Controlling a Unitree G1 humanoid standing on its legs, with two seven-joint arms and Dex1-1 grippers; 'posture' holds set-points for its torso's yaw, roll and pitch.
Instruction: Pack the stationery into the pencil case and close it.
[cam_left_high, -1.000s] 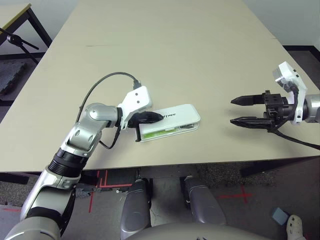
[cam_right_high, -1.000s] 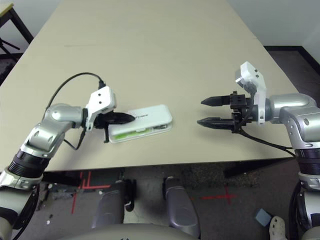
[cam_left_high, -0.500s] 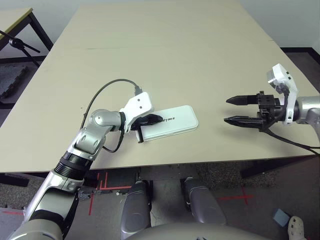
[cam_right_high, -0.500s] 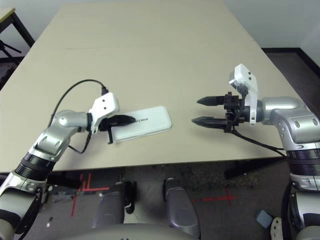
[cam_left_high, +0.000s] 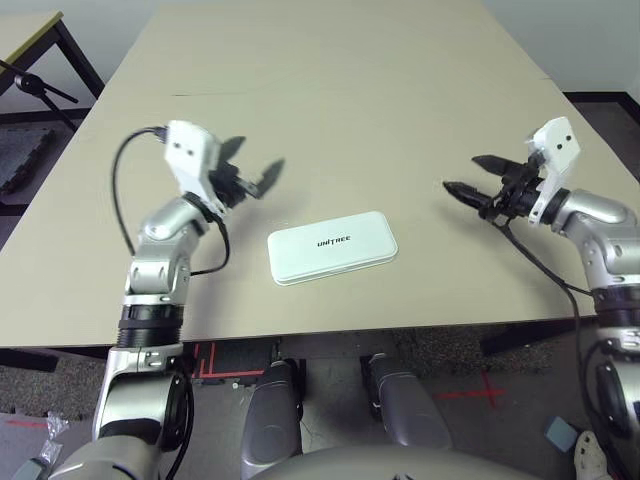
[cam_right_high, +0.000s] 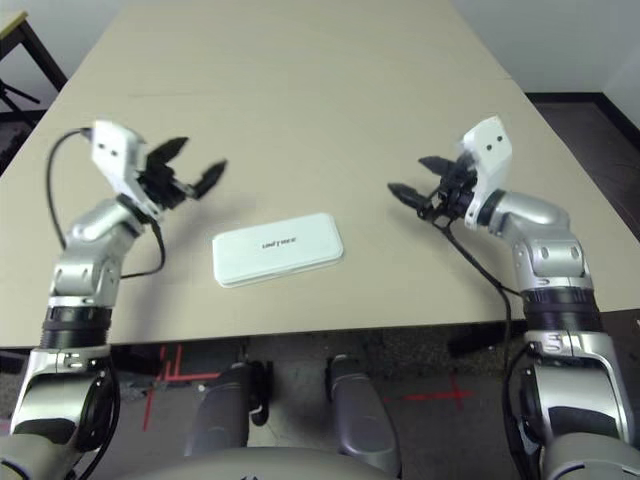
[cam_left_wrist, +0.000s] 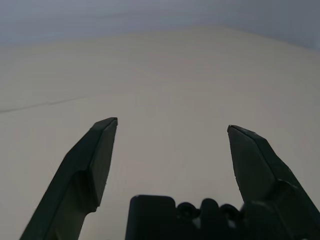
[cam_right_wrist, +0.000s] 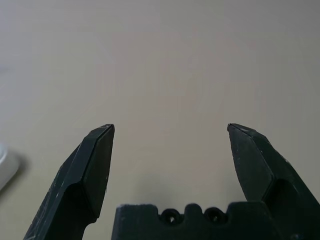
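White pencil case (cam_left_high: 332, 246) lies shut near table (cam_left_high: 350, 90) front edge.

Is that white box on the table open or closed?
Closed: the pencil case lies flat, lid down, nothing inside showing.

One closed white pencil case (cam_left_high: 332, 246), one table (cam_left_high: 330, 90), two pincers

Soft, even light falls from above on the pale desk (cam_left_high: 350, 90), with no glare. Shadows are faint: a thin dark rim under the pencil case (cam_left_high: 332, 246). The left claw (cam_left_high: 252, 172) is smeared by motion blur in the head views. In the wrist views the fingers (cam_left_wrist: 92, 165) look soft and close.
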